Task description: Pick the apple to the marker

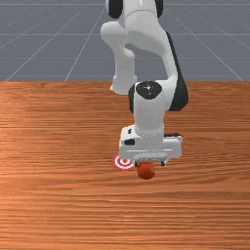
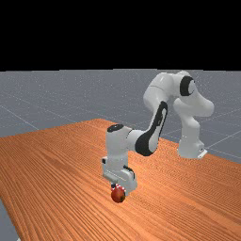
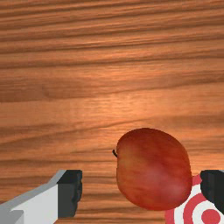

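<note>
Near the marker (image 1: 124, 161), wide-open gripper (image 1: 150, 163) (apple (image 3: 153, 169) unheld, nearer one finger (image 3: 213, 186))

Count by kind: 1 round red apple (image 3: 153, 170), with 1 thin dark stem (image 3: 114, 153). 1 flat round red-and-white target marker (image 1: 124, 161): 2 red rings, 2 white rings, 1 red centre disc (image 3: 211, 216). 1 white, grey and black jointed robot arm (image 2: 160, 89). 1 white gripper (image 1: 150, 163), 2 black-tipped fingers (image 3: 70, 192). 1 orange-brown wooden table (image 1: 58, 195).
</note>
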